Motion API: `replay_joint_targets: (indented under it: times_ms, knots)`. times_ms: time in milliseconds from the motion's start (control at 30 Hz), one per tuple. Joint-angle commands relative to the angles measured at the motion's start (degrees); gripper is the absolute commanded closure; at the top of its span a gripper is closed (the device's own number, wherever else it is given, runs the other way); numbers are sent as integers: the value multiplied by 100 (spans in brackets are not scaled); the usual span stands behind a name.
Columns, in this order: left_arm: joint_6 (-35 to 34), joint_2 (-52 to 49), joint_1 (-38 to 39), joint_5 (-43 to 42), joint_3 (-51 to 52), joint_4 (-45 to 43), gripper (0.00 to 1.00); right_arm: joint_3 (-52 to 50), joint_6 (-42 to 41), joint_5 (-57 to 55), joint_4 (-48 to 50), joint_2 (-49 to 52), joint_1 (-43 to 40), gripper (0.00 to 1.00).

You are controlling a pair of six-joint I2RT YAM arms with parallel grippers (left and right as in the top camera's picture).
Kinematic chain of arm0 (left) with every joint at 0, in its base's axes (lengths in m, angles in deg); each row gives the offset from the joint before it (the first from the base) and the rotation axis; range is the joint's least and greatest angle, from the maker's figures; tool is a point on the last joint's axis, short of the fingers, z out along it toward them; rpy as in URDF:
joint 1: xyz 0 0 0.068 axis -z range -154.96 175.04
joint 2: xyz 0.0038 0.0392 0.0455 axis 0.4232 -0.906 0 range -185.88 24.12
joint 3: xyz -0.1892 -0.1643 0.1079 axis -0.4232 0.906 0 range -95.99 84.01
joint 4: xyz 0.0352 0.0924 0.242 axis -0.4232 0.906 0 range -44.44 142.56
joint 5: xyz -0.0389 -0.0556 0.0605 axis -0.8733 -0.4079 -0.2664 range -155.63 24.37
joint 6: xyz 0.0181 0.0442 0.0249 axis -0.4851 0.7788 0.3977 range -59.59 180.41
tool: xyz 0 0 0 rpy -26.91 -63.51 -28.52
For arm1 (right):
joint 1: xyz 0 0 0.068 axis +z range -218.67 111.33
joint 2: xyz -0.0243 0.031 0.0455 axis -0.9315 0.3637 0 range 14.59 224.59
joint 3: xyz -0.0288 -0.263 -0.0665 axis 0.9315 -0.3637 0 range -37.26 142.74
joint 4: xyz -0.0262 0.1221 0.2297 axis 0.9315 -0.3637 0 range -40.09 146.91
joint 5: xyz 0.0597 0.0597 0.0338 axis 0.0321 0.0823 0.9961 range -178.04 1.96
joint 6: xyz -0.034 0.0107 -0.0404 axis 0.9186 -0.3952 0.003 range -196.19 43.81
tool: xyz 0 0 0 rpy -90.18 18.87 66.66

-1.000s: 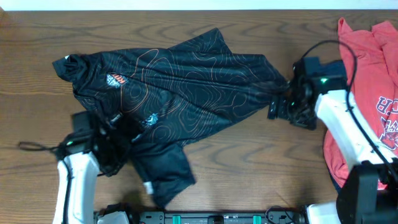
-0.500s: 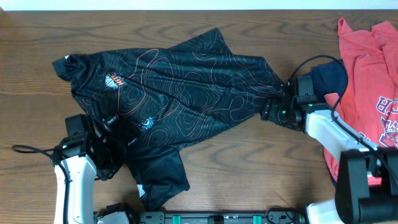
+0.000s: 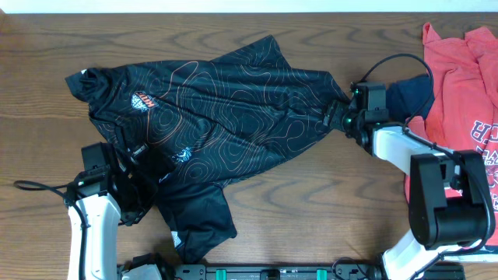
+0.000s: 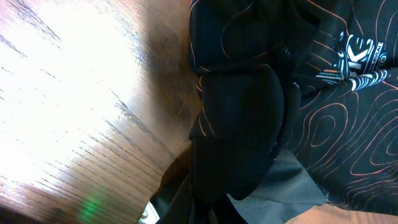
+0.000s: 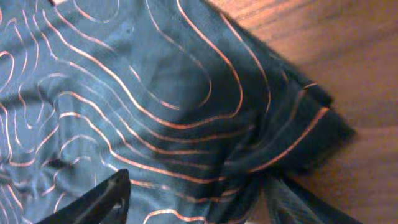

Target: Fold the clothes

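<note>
The black jersey (image 3: 233, 109) with thin red-orange contour lines lies crumpled across the middle and left of the wooden table, logos facing up. My left gripper (image 3: 131, 188) is at its lower left part, shut on a bunch of the cloth. In the left wrist view the jersey (image 4: 336, 124) drapes over and hides the jaws. My right gripper (image 3: 336, 118) is at the jersey's right corner. In the right wrist view its fingers (image 5: 199, 199) stand wide apart over the gathered hem of the jersey (image 5: 155, 93).
A red T-shirt (image 3: 459, 93) with lettering lies at the right edge, with a navy garment (image 3: 408, 97) beside it, just behind my right arm. A loose black cable (image 3: 31, 187) trails left of my left arm.
My right gripper has moved down and to the left, onto the jersey's right corner. My left gripper pulled the lower flap a little left, then stayed still.
</note>
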Motion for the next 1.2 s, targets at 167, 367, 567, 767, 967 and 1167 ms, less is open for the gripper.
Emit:
replay_joint_targets:
  times_ms: [167, 367, 567, 767, 967, 1167]
  knots:
    - [39, -9, -37, 116, -74, -26, 94, -358, -181, -382, -319, 568, -317, 99]
    - [201, 24, -35, -15, -146, -146, 94, -131, 341, -83, -1370, 87, -616, 99]
    - [876, 118, -35, -949, -850, 249, 94, 643, 754, -262, -3488, -1366, -1296, 99]
    - [1322, 328, -35, -1117, -1843, 1589, 94, 1246, 1351, -256, -4981, -2638, -1810, 99]
    - [1585, 638, -37, -1106, -2295, 2927, 94, 1248, 1550, -588, -6142, -3182, -1862, 99]
    - [1598, 973, -42, -1054, -2347, 3434, 94, 1248, 1902, -664, -6872, -3193, -1860, 99]
